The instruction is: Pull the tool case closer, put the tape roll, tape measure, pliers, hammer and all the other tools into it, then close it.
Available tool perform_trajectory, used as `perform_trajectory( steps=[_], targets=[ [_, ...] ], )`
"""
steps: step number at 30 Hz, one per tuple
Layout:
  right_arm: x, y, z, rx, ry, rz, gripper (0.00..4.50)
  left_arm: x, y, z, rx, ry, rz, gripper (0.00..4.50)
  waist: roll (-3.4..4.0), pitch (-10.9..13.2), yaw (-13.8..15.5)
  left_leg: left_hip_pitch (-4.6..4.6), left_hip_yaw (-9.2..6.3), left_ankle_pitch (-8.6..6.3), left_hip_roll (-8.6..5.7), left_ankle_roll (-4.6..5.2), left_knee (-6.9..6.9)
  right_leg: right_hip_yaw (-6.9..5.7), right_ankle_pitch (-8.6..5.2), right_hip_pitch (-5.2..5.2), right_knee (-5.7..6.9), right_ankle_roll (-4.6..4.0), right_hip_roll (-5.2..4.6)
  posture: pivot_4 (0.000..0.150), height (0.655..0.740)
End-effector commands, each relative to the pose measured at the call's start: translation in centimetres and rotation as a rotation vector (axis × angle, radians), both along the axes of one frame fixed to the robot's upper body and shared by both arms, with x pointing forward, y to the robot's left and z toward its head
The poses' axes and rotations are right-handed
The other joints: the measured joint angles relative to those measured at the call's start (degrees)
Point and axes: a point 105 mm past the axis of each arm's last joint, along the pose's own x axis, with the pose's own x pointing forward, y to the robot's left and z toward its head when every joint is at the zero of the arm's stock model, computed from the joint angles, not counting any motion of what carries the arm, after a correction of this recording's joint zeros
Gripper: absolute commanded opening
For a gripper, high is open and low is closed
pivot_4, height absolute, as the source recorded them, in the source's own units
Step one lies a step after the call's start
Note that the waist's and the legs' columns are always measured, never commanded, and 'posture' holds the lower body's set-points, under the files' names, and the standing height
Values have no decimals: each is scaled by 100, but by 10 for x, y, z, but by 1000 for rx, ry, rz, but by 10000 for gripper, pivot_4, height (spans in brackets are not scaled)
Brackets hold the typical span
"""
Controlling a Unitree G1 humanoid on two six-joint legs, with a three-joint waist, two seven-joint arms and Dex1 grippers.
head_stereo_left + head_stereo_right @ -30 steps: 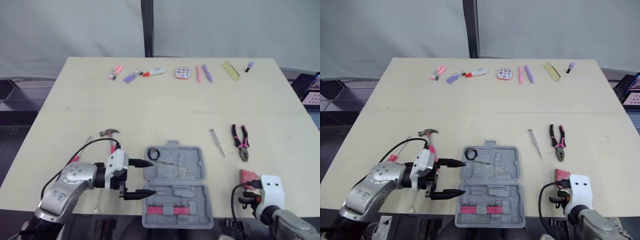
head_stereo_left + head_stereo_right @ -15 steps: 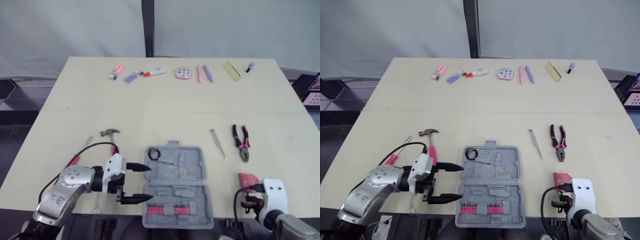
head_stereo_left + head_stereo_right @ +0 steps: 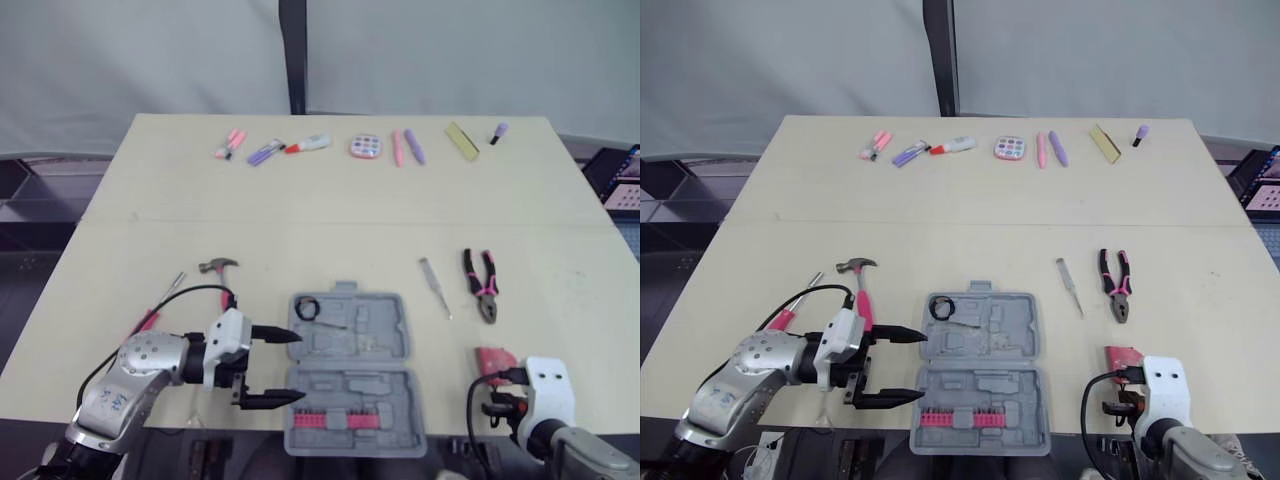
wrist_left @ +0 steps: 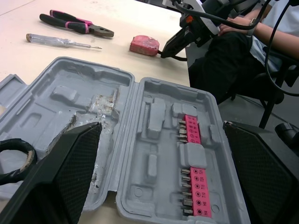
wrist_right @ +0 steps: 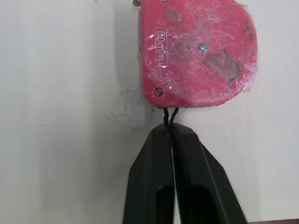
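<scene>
The grey tool case (image 3: 385, 385) lies open near the table's front edge, with a black tape roll (image 3: 307, 308) in its far left pocket and a row of pink bits (image 4: 192, 163). My left gripper (image 3: 293, 367) is open, level with the case's left edge, one finger on each side of the hinge line. The red tape measure (image 5: 198, 51) lies right of the case. My right gripper (image 5: 170, 132) is shut on its black cord. Pliers (image 3: 482, 285) and a clear screwdriver (image 3: 435, 287) lie beyond the tape measure. A hammer (image 3: 220, 270) lies left of the case.
A pink-handled screwdriver (image 3: 158, 306) rests near the left table edge. A row of small pens and cosmetics (image 3: 365, 147) lines the far edge. A seated person (image 4: 252, 51) is beyond the table's front edge in the left wrist view.
My left gripper is still at the case's left edge and stays open. The right gripper keeps its hold by the tape measure.
</scene>
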Motion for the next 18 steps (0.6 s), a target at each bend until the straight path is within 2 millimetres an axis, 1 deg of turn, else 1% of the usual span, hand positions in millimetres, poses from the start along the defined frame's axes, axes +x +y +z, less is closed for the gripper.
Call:
perform_trajectory(
  steps=[1, 5, 6, 7, 12, 15, 18],
  targets=[
    [-11, 0, -3, 48, 57, -8, 18429, -3, -1, -1, 0, -10, -20, 45000, 0, 0, 3, 0, 0, 0, 0, 0, 0, 0, 0, 0, 1, 0, 0, 1500, 7134],
    [-20, -1, 2, 67, 83, -1, 38052, -2, -2, -1, -5, -15, -22, 45000, 0, 0, 3, -1, 2, 0, 0, 0, 0, 0, 0, 0, 0, 0, 0, 1500, 7134],
    [-22, -1, 3, 74, 87, 2, 44062, -2, -2, 0, -6, -15, -22, 45000, 0, 0, 6, -1, 2, 0, 0, 0, 0, 0, 0, 0, 0, 0, 0, 1500, 7134],
    [-24, 0, 5, 80, 92, 9, 44878, -2, -2, 0, -7, -16, -23, 45000, 1, 0, 8, -1, 2, 0, 0, 0, 0, 1, 0, 0, 0, 0, 0, 1500, 7134],
    [-33, -3, 11, 95, 124, 57, 44878, -3, -4, 0, -19, -20, -26, 45000, 4, 2, 0, -2, 6, 0, -1, 0, 0, 5, 0, 0, -3, 0, 0, 1500, 7134],
    [-35, -7, 24, 120, 118, 156, 44878, -3, -6, 4, -43, -28, -26, 45000, 9, 5, 0, -2, 12, 0, -1, 1, -1, 8, 0, 0, -6, 0, 0, 1500, 7134],
    [-33, -17, 40, 109, 76, 290, 44878, -3, -7, 8, -57, -45, -26, 45000, 8, 6, 4, -3, 17, 0, 0, 1, 0, 7, 0, 4, -16, 0, 1, 1500, 7134]
  ],
)
